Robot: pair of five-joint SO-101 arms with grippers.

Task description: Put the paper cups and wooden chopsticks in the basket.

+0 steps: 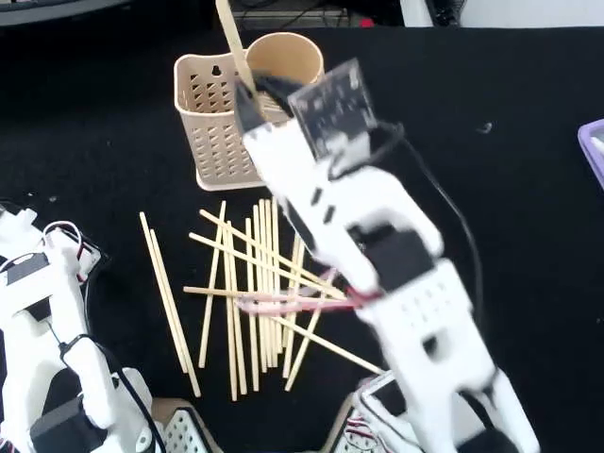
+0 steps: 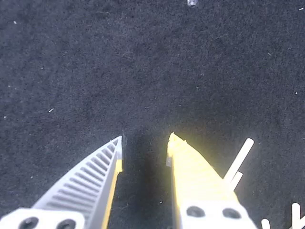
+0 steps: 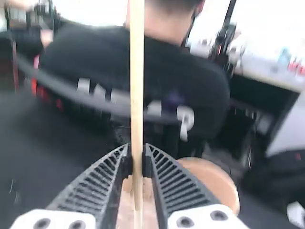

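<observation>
The beige perforated basket (image 1: 215, 132) stands at the back of the black table, with a paper cup (image 1: 283, 58) against its far right corner. My right gripper (image 1: 247, 92) is over the basket, shut on a wooden chopstick (image 1: 231, 38) that stands upright; the chopstick (image 3: 137, 95) runs between the fingers (image 3: 164, 179), with the cup (image 3: 214, 179) just beyond. Several chopsticks (image 1: 250, 293) lie scattered mid-table. My left gripper (image 2: 144, 143) hangs open over bare black cloth at the near left, chopstick ends (image 2: 239, 160) beside it.
A purple container edge (image 1: 593, 146) sits at the far right. The left arm's white body (image 1: 47, 330) occupies the near left corner. Red and white cables (image 1: 293, 302) hang from the right arm over the chopstick pile.
</observation>
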